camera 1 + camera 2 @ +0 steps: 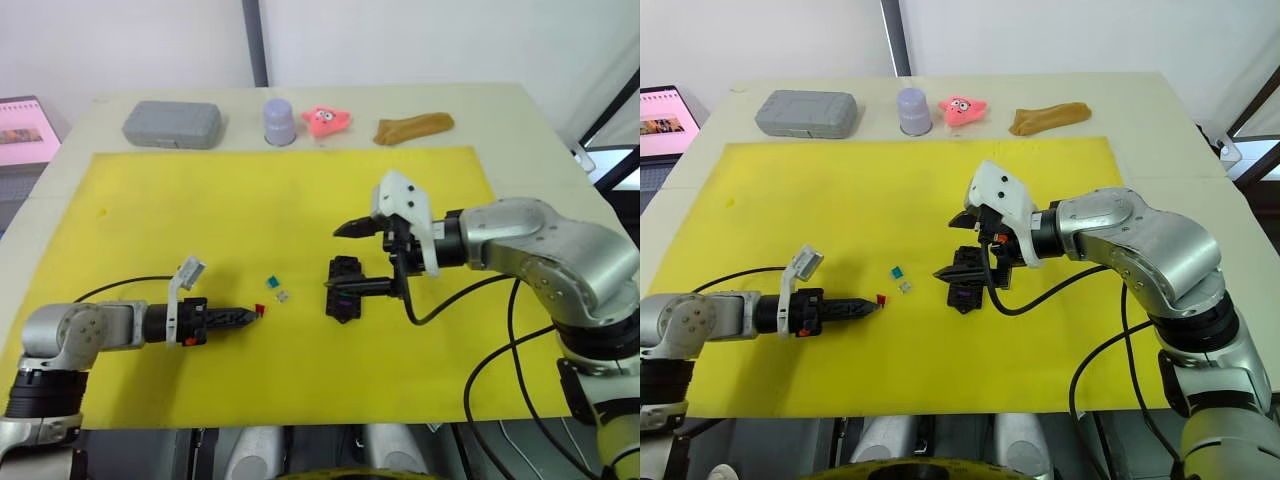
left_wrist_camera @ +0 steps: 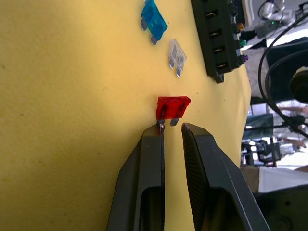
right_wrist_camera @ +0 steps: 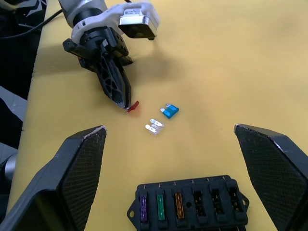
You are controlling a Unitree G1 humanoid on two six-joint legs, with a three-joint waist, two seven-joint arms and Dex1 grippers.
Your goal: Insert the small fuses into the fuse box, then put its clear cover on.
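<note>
close: left hand ribbed fingers slightly parted at translucent red fuse (prongs); right hand wide open.

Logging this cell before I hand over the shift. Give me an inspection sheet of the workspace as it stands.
Surface: yellow mat on a pale table.
Job's things: fuse box holds purple, green and amber fuses; three slots empty. Red fuse, blue fuse and clear fuse lie loose on the mat. Cover: nothing seen.
Clutter: grey case, lilac cup, pink toy, tan cloth along the far edge.
Grippers: left gripper slightly open at the red fuse; right gripper wide open over the box.
Cables: black cable hangs from the right arm.
Surroundings: laptop to the left.
</note>
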